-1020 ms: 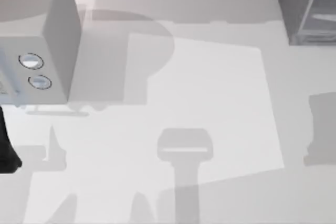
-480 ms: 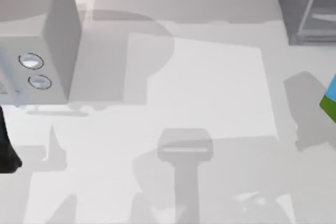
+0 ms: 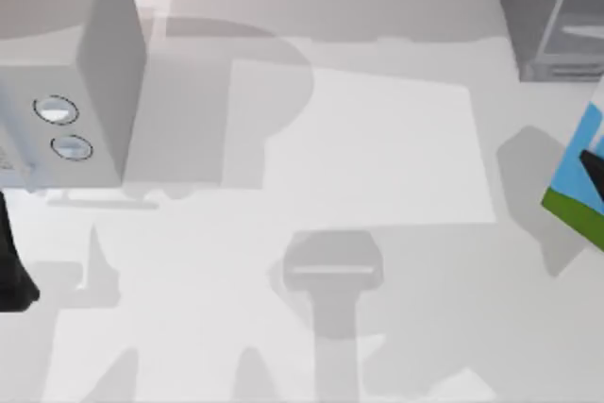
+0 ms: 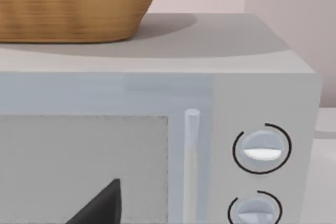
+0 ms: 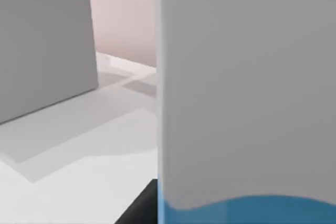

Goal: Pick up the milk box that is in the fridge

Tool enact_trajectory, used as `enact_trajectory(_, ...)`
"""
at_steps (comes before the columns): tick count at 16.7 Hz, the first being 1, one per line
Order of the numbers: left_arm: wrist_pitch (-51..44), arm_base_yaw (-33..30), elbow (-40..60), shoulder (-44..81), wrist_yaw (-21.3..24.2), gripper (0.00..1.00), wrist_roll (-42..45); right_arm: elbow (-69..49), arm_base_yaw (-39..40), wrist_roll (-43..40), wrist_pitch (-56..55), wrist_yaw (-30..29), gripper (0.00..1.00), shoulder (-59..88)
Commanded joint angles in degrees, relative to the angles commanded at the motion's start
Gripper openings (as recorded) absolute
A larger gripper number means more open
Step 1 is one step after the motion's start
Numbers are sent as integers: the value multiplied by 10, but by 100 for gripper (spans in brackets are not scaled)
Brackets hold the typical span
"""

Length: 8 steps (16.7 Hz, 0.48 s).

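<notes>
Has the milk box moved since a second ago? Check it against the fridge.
Yes. The milk box has come in from the right edge, below the fridge.

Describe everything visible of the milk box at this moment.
The milk box shows at the top view's right edge, outside the fridge, tilted above the table and casting a shadow there. Bright blue side, green band at its base; a dark gripper finger crosses it. In the right wrist view its pale upper part looms close, blue below.
</notes>
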<state>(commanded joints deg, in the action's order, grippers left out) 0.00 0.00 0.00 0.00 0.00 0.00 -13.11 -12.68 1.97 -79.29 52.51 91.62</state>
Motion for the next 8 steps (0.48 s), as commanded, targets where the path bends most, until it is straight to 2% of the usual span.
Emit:
enact_trajectory(3,0,0,0,0,0,100,0,-10,-7,0,-50,32,0,53)
enact_trajectory(8,0,0,0,0,0,100,0,-12,-9,0,-59,38,0,62)
